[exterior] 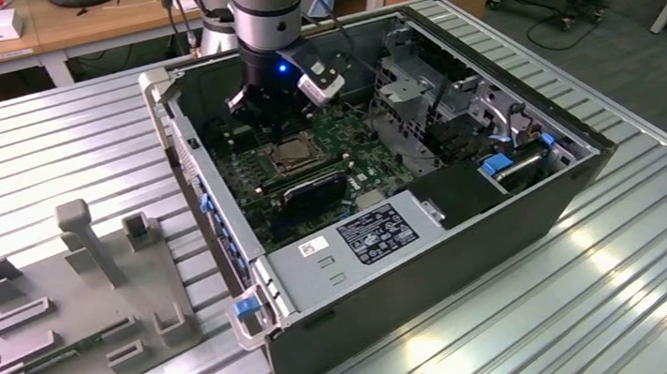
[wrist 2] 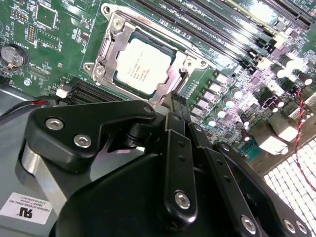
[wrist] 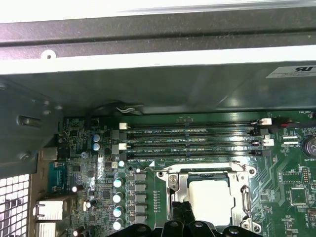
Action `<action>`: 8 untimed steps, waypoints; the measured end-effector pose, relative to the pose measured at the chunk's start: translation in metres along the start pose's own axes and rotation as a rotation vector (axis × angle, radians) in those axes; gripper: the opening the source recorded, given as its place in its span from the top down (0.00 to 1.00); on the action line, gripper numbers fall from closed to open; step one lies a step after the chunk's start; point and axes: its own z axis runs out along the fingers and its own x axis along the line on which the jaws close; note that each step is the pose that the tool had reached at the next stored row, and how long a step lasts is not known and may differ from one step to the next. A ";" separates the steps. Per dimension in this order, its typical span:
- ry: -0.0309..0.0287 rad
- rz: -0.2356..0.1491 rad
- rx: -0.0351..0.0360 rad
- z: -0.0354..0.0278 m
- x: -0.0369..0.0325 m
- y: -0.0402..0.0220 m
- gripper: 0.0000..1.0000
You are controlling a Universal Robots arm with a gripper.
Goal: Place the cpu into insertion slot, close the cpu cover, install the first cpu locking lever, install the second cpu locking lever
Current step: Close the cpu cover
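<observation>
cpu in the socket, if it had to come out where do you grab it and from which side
Only from straight above, by its flat top face. The cpu lies level, with the cpu cover down around it, its frame overlapping the chip's edges, so no side looks open to pinch. A pinch would probably need the cover lifted first to reach two opposite edges.

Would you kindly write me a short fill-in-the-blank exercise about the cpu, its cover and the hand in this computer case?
1. The cpu sits on the ___ motherboard.
2. The cpu cover is ___, lying flat around the cpu.
3. The hand is ___ the computer case, close to the cpu.
4. The grey fixture plate lies toward the exterior view's ___ of the case.

Missing words: green; closed; inside; left.
</observation>
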 end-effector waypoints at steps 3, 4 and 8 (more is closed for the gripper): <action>-0.0004 0.000 -0.0006 -0.0011 -0.0001 0.0002 0.89; -0.0005 0.000 -0.0008 -0.0011 -0.0001 0.0002 0.89; -0.0001 0.000 -0.0004 -0.0015 -0.0008 0.0002 0.89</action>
